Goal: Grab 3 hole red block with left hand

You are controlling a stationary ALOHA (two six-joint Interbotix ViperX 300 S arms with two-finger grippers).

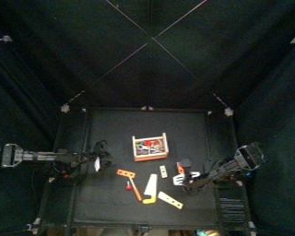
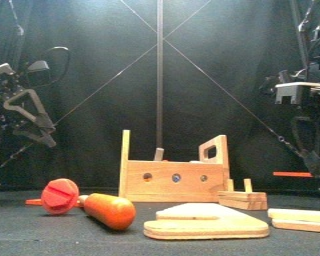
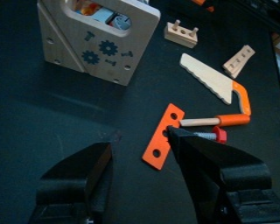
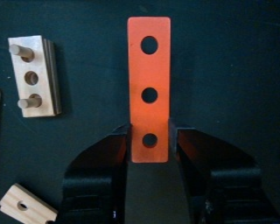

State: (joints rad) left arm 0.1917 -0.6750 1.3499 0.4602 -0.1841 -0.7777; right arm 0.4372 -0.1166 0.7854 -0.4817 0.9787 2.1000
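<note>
My left gripper (image 3: 140, 156) hangs with jaws wide apart and empty, near an orange strip (image 3: 166, 136). The right wrist view shows the 3 hole red block (image 4: 150, 87), apparently pinched edgewise in my right gripper (image 4: 150, 150). In the front view it is seen edge-on at the right.

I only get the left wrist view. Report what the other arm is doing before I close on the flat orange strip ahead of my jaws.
Observer: The right gripper is shut on one end of a flat red-orange strip with three holes.
Operator: Place that gripper on the table for me.
Observer: From above, it is to the right of the wooden toolbox and nearer the front edge. Your left gripper is on the toolbox's left.
</note>
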